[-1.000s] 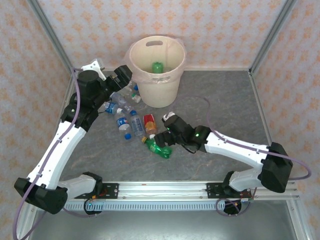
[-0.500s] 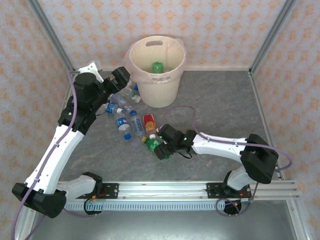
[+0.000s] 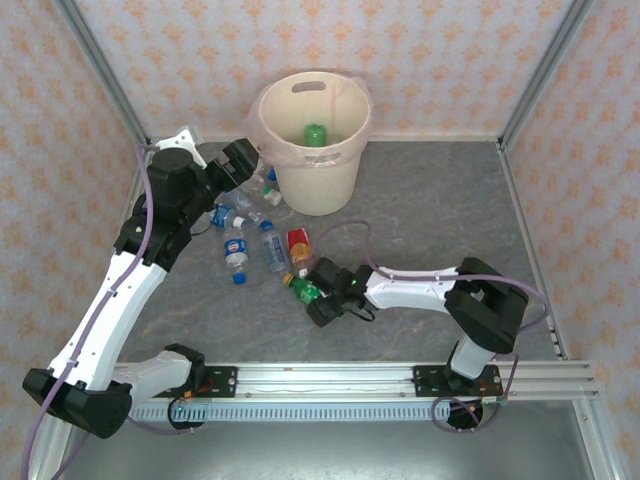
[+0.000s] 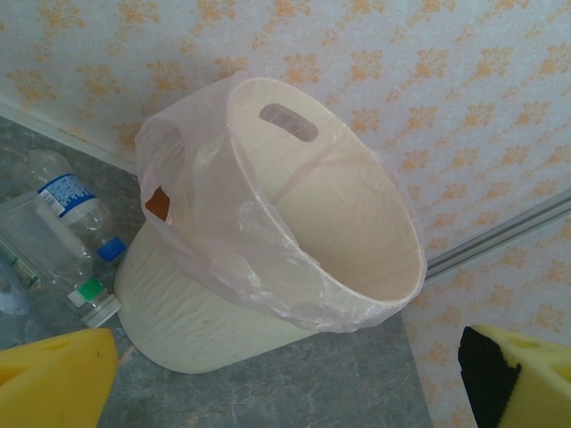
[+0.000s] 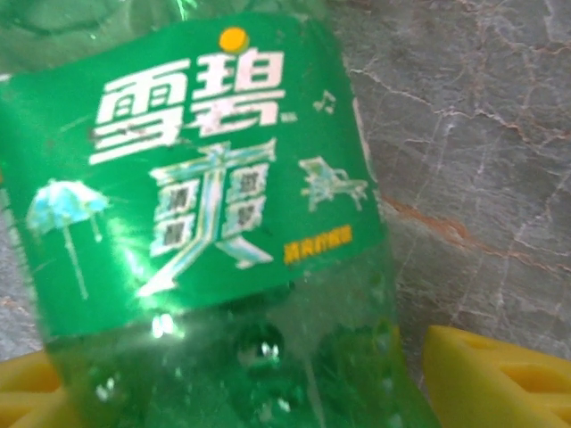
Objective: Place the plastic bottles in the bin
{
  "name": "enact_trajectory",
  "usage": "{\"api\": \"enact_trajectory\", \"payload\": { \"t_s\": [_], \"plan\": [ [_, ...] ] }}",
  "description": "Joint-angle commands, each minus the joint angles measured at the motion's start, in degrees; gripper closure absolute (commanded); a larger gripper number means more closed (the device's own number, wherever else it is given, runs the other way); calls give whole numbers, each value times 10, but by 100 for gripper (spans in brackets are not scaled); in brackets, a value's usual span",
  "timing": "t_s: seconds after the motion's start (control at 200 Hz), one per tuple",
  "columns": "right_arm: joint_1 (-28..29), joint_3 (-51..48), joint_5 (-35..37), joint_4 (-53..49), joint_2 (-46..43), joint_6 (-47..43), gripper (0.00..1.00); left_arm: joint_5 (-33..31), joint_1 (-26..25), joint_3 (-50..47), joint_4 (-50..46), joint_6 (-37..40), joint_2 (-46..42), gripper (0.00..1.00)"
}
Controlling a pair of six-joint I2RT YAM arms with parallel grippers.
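Right wrist: I'm straddling the green Sprite bottle (image 5: 214,223) (right gripper (image 5: 259,392) clamped or not, I cannot tell), needing firm closure before lifting to the bin (image 3: 315,182).

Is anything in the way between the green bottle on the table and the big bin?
Only a red-labelled bottle lies on the table between the green bottle and the bin; above it, nothing visible blocks the way.

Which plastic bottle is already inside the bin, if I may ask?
The green plastic bottle inside the round cream plastic bin; the others lie outside it.
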Motion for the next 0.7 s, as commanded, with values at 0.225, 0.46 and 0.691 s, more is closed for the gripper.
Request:
{"api": "enact_trajectory", "payload": {
  "t_s": [0.225,0.46,0.691],
  "plan": [
    [3,29,9,9,0,-8,38,-17,1,12,-28,23,-17,1],
    [3,23,27,9,-59,-4,40,-18,2,9,-28,24,-21,1],
    [3,32,94,10,-136,10,42,-9,3,13,-22,8,-14,1]
  ]
}}
